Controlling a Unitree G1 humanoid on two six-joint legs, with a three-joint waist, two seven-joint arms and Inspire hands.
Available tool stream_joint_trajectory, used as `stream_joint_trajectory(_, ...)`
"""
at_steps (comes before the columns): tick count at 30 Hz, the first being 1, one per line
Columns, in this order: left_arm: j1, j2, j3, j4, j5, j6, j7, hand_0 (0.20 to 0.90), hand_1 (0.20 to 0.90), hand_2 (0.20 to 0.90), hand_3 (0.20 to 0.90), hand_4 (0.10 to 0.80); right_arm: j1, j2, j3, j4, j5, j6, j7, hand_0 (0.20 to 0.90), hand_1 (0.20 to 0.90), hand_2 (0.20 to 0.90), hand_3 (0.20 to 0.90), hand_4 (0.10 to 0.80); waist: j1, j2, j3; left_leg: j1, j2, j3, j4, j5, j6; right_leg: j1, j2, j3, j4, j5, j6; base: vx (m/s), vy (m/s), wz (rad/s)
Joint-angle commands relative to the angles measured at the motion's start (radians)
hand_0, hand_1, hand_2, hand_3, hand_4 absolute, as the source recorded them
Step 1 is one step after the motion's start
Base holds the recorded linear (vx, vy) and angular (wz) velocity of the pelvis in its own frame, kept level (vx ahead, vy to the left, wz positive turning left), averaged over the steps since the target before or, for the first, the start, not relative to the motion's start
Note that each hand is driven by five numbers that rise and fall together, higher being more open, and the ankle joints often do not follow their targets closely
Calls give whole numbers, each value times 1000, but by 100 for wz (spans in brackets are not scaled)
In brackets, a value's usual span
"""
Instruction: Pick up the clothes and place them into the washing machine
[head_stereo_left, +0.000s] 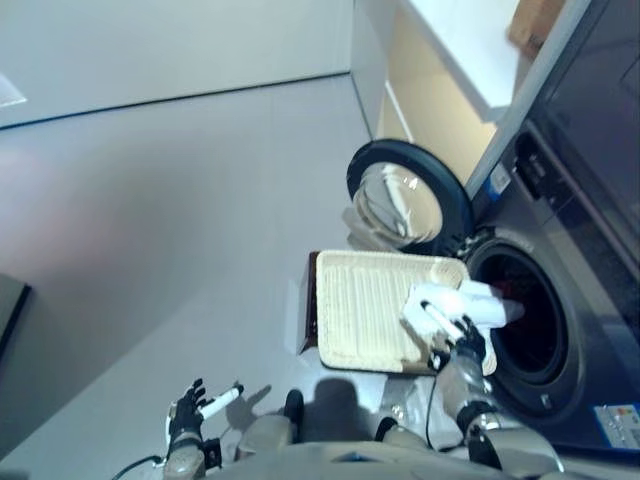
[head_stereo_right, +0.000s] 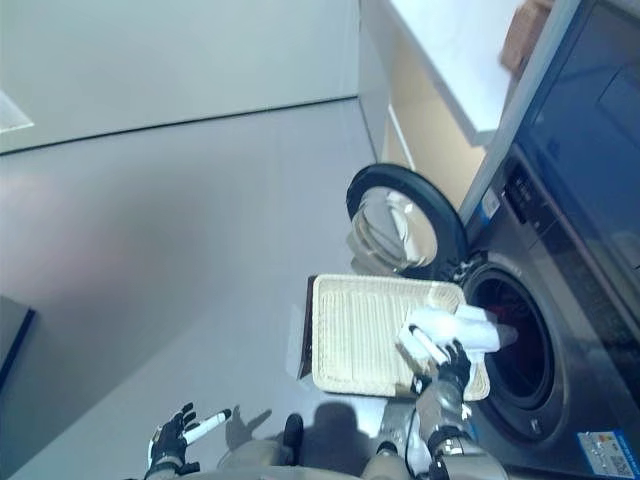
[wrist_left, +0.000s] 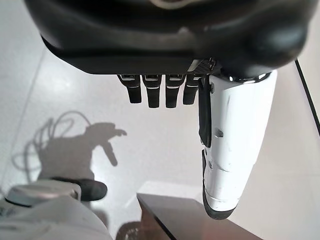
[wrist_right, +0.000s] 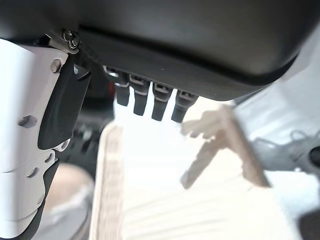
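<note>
A white cloth (head_stereo_left: 478, 302) lies bunched at the basket's right end, against the rim of the washing machine's open drum (head_stereo_left: 530, 325). Something red (head_stereo_left: 511, 302) shows just inside the drum. The shallow wicker basket (head_stereo_left: 365, 310) rests on the dark brown box (head_stereo_left: 308, 320) beside the machine; its ribbed bottom looks bare. My right hand (head_stereo_left: 462, 348) is over the basket's right end, just below the cloth, with its fingers (wrist_right: 159, 102) straight and holding nothing. My left hand (head_stereo_left: 188, 412) hangs open low at the left over the floor.
The machine's round door (head_stereo_left: 405, 195) stands open behind the basket. A white counter (head_stereo_left: 460, 40) and cabinet run along the right behind the machine. Grey floor (head_stereo_left: 180, 220) spreads to the left, with a dark object (head_stereo_left: 8, 305) at the left edge.
</note>
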Motion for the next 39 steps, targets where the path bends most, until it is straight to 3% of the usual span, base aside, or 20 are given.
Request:
stream_joint_trajectory(1, -41, 43, 38, 19, 42, -33, -12, 900, 900, 900, 900, 800, 39, 5, -37, 29, -28, -16, 50, 900, 900, 900, 900, 800, -25, -32, 5, 9, -68, -21, 59, -69, -9, 98, -75, 29, -128, 185, 67, 56, 145, -2)
stream_joint_trajectory(3, -45, 44, 38, 42, 69, -22, -20, 900, 900, 900, 900, 800, 116, 16, -66, 67, -42, -4, 59, 900, 900, 900, 900, 800, -58, -29, 6, 41, -75, -31, 52, -73, 10, 77, -76, 55, -3, 204, 62, 49, 144, 5)
stream_joint_trajectory(6, -51, 59, 49, 50, 85, -12, -10, 900, 900, 900, 900, 800, 169, 34, -82, 72, -14, -14, 70, 900, 900, 900, 900, 800, -102, -9, 34, 79, -57, -41, 67, -78, 28, -3, -25, 119, 198, 220, 42, 29, 134, 8)
stream_joint_trajectory(9, -62, 69, 50, 78, 106, -7, 0, 900, 900, 900, 900, 800, 191, 33, -88, 94, -8, -16, 69, 900, 900, 900, 900, 800, -125, -3, 46, 100, -47, -46, 76, -85, 29, -39, 1, 144, 242, 210, 31, 53, 19, -1)
stream_joint_trajectory(10, -65, 71, 54, 82, 107, -8, 6, 900, 900, 900, 900, 800, 197, 36, -85, 92, -16, -13, 68, 900, 900, 900, 900, 800, -129, -7, 47, 111, -42, -48, 77, -93, 24, -47, -10, 140, 206, 205, 29, 142, -168, -12)
stream_joint_trajectory(13, -93, 83, 77, 103, 90, -15, 22, 900, 900, 900, 900, 800, 191, 24, -87, 79, -48, -4, 49, 900, 900, 900, 900, 800, -155, -31, 36, 154, -7, -70, 68, -147, -31, -74, -110, 133, -97, 245, 69, 271, -342, -1)
stream_joint_trajectory(15, -103, 84, 89, 104, 72, -17, 28, 900, 900, 900, 900, 800, 176, 24, -77, 59, -58, -1, 39, 900, 900, 900, 900, 800, -165, -33, 35, 199, 28, -73, 49, -170, -59, -86, -139, 130, -210, 287, 102, 219, -267, -8)
stream_joint_trajectory(16, -103, 84, 90, 105, 71, -17, 28, 900, 900, 900, 900, 800, 176, 24, -76, 58, -59, -1, 37, 900, 900, 900, 900, 800, -164, -30, 37, 204, 33, -71, 47, -172, -60, -79, -134, 128, -217, 290, 102, 228, -312, -22)
stream_joint_trajectory(17, -114, 78, 92, 99, 53, -21, 40, 900, 900, 900, 900, 800, 159, 29, -53, 15, -63, -1, 29, 900, 900, 900, 900, 800, -172, -32, 34, 247, 71, -68, 23, -184, -84, -116, -144, 143, -236, 306, 123, 227, -327, -20)
stream_joint_trajectory(18, -121, 77, 91, 101, 47, -19, 46, 900, 900, 900, 900, 800, 158, 35, -40, -4, -61, -2, 28, 900, 900, 900, 900, 800, -177, -38, 30, 265, 85, -70, 11, -184, -95, -104, -126, 170, -236, 293, 121, 349, -571, -18)
stream_joint_trajectory(19, -133, 60, 93, 97, 4, -31, 55, 900, 900, 900, 900, 800, 161, 41, -14, -24, -54, -6, 40, 900, 900, 900, 900, 800, -187, -49, 9, 271, 127, -75, 7, -161, -116, -92, -84, 230, -210, 276, 111, 270, -463, 14)
stream_joint_trajectory(21, -131, 47, 86, 97, -14, -34, 52, 900, 900, 900, 900, 800, 164, 35, -5, -24, -57, -7, 42, 900, 900, 900, 900, 800, -191, -40, 3, 262, 152, -81, 22, -135, -127, -91, -57, 230, -191, 261, 99, 159, -294, 60)
stream_joint_trajectory(22, -130, 37, 78, 88, -35, -35, 49, 900, 900, 900, 900, 800, 166, 31, 4, -27, -62, -10, 43, 900, 900, 900, 900, 800, -198, -31, 1, 241, 183, -100, 53, -71, -139, -91, -23, 233, -169, 244, 82, 89, -249, 47)
stream_joint_trajectory(24, -136, 22, 65, 59, -75, -49, 32, 900, 900, 900, 900, 800, 165, 22, 16, -20, -54, -19, 49, 900, 900, 900, 900, 800, -192, -28, 7, 184, 203, -141, 156, 51, -141, -79, 19, 224, -143, 212, 45, 122, -392, 30)
stream_joint_trajectory(26, -141, 13, 59, 42, -99, -56, 29, 900, 900, 900, 900, 800, 149, 19, 37, -4, -62, -20, 50, 900, 900, 900, 900, 800, -181, -47, 20, 121, 195, -151, 284, 108, -127, -45, 39, 209, -145, 187, 13, 126, -438, 42)
stream_joint_trajectory(28, -137, 4, 52, 24, -114, -57, 26, 900, 900, 900, 900, 800, 130, 10, 54, -2, -67, -19, 50, 900, 900, 900, 900, 800, -163, -67, 33, 64, 185, -102, 391, 143, -115, -10, 45, 197, -155, 174, -13, 132, -401, 19)
stream_joint_trajectory(31, -136, 2, 45, 2, -120, -57, 19, 900, 900, 900, 900, 800, 114, 7, 72, -1, -60, -16, 56, 900, 900, 900, 900, 800, -143, -73, 39, 28, 180, -76, 413, 152, -111, 18, 57, 191, -166, 155, -25, 109, -220, -1)
stream_joint_trajectory(33, -133, 4, 43, 5, -112, -52, 24, 900, 900, 900, 900, 800, 102, 5, 94, 1, -56, -12, 68, 900, 900, 900, 900, 800, -116, -72, 37, -27, 159, -65, 336, 148, -112, 60, 74, 187, -192, 133, -29, 218, -173, -1)
stream_joint_trajectory(35, -127, 6, 46, 9, -107, -49, 26, 900, 900, 900, 900, 800, 101, 5, 101, 0, -55, -10, 75, 900, 900, 900, 900, 800, -105, -70, 34, -39, 160, -65, 274, 144, -113, 75, 80, 186, -196, 118, -26, 208, -79, -13)
stream_joint_trajectory(39, -108, 16, 61, 72, -76, -37, 25, 900, 900, 900, 900, 800, 83, 9, 136, 15, -80, -7, 83, 900, 900, 900, 900, 800, -56, -57, 38, -77, 133, -135, 38, 145, -120, 145, 117, 188, -208, 69, -27, 223, -55, 21)
